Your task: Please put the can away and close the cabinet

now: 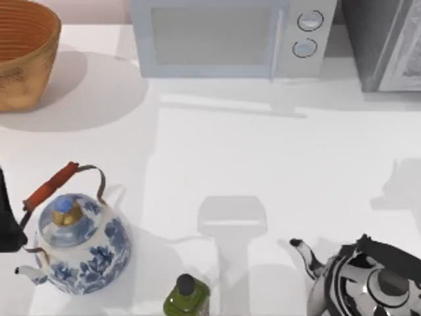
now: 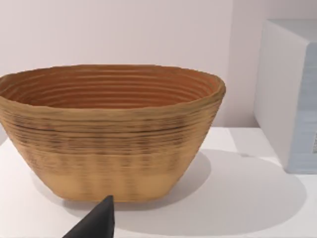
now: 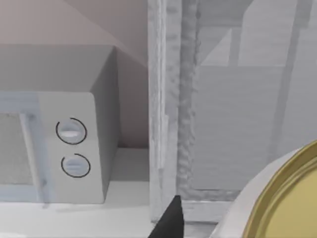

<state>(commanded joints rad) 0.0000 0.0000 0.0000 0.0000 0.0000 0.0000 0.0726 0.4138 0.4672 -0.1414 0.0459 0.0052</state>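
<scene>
White tabletop (image 1: 276, 171) spreads across your top view; at its upper left stands a woven basket (image 1: 23, 52), tan outside and ribbed orange-brown inside; along the upper edge, centre to right, sits a pale microwave (image 1: 230, 36) with two round dials stacked at its right end; at the upper right corner you see the grey cabinet (image 1: 385, 43), only partly in frame.

Lower left holds a blue-and-white kettle (image 1: 82, 247) with a red-wrapped handle and a gold knob; at the bottom edge, just right of it, stands a dark green bottle (image 1: 187, 297) with a black cap; lower right shows a black-and-silver kettle (image 1: 368, 280), spout pointing left. A dark part of your left arm (image 1: 8, 217) crosses the far left edge beside the blue kettle.

Your left wrist view faces the basket, upright on the tabletop, with the microwave's side at the right edge; one dark fingertip of the left end effector (image 2: 96, 223) pokes in at the bottom; you cannot tell whether it is released or clenched.

Your right wrist view faces the cabinet's pale frame and panel, the microwave's dials to its left; the can (image 3: 282, 198), white wall under a dull gold lid, sits at the lower right, very close to the camera and in front of the cabinet; a dark fingertip of the right end effector (image 3: 168, 220) shows just beside it; whether that end effector grasps the can you cannot tell.
</scene>
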